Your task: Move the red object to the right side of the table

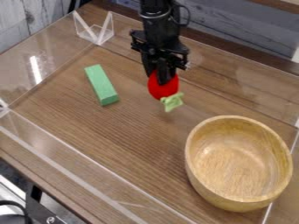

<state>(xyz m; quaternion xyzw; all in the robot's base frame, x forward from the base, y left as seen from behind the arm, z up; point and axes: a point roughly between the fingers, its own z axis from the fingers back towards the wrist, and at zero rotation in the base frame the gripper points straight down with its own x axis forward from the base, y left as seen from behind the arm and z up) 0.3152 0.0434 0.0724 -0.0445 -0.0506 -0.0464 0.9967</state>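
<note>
The red object [162, 87] is a small glossy red toy with a pale green leafy piece [173, 103] hanging at its lower right. My gripper [162, 77] reaches down from above with its black fingers shut on the red object's top. The toy hangs just above the brown wood-grain table [105, 144], near the middle, a little toward the back.
A green rectangular block [101, 85] lies to the left of the gripper. A round wooden bowl [239, 161] fills the front right. Low clear acrylic walls [47, 140] border the tabletop, with a clear stand [93, 31] at the back left.
</note>
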